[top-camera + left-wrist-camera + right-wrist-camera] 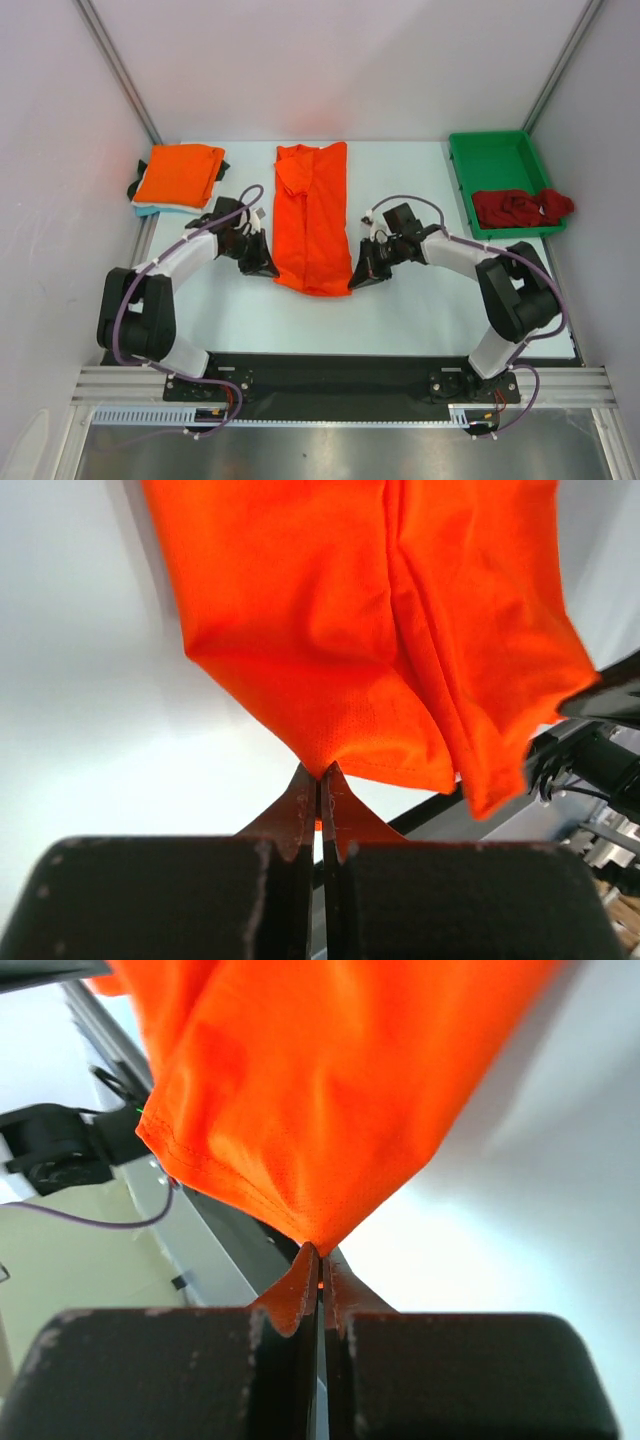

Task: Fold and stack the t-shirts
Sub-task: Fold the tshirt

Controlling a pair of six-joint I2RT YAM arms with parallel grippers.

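Work piece: orange shirt (313, 215), lying mid-table as a long narrow strip, collar end far, hem end near the arms
Left gripper (318, 780): fingers pressed together on the near left corner of the shirt, with cloth pinched at the very tips
Right gripper (318, 1257): likewise clamped on the near right corner, with only a small bite of hem between the tips
Hem state: in the wrist views the near end appears lifted off the table (420, 310), sagging between the two holds
Step judged: carrying the near end partway up the strip, short of the far end
Method advised: raise both corners level and together; hold the arm spacing to the strip's width so the hem is taut, not stretched; travel away from the bases in a low arc; lay hem partway up the strip; release only once the cloth is flat
Risk: shallow grip on both sides; a jerk could free a corner and skew the fold
Stack (180, 175): folded orange on a pale blue one, far left, well apart from the work
Remaining: red shirt (520, 207) crumpled in the green tray (462, 165), far right, unfolded
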